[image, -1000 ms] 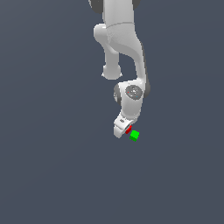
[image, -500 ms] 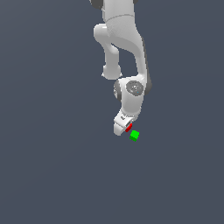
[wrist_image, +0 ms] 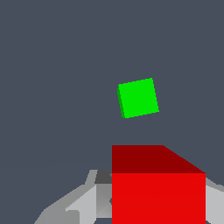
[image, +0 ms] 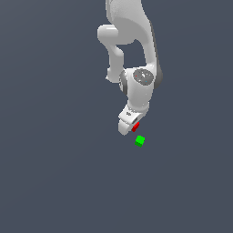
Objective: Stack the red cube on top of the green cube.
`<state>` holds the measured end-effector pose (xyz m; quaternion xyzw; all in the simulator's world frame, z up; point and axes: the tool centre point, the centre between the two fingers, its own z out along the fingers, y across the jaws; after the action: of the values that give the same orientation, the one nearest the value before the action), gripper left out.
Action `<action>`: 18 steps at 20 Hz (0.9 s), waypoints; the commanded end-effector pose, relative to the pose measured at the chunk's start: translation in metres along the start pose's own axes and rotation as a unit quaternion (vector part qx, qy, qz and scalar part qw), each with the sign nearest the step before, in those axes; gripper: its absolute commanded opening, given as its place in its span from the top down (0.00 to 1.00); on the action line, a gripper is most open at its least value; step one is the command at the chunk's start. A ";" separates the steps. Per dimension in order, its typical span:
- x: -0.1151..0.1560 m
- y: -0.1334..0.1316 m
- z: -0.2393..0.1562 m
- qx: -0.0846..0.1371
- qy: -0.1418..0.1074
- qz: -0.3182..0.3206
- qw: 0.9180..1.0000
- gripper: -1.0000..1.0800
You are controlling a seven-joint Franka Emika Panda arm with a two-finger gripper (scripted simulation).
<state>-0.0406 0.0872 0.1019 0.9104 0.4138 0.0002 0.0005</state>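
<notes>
Right, arm: I see the white Panda arm [image: 132, 50] coming down from the top centre of the exterior view, bending at a round joint just above the middle of the frame and ending in the wrist below it.

Gripper: my gripper [image: 129, 125] sits just below centre in the exterior view, pointing down and toward the exterior view's left. In the wrist view only pale grey finger parts [wrist_image: 83, 199] show along the lower edge, on either side of the red block.

Gripper state: I read it as clamped on the red cube, since the fingers flank the cube closely on both sides in the wrist view.

Red cube: the red cube [image: 135, 127] shows as a small red patch at the gripper's tip in the exterior view, partly hidden by the white fingers. In the wrist view it fills the lower right [wrist_image: 158, 192], with a darker top face and a bright front face.

Green cube: the green cube [image: 139, 141] lies on the grey floor just below and slightly right of the gripper in the exterior view, near the red cube but apart from it. In the wrist view it sits at centre [wrist_image: 138, 97], slightly rotated, with bare floor between it and the red cube.

Floor: plain dark grey-blue surface [image: 54, 173] across both views.
</notes>
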 end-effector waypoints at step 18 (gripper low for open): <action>0.027 0.004 0.009 0.000 0.000 0.000 1.000 1.00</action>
<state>-0.0242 0.1005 0.0978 0.9105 0.4135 0.0001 0.0003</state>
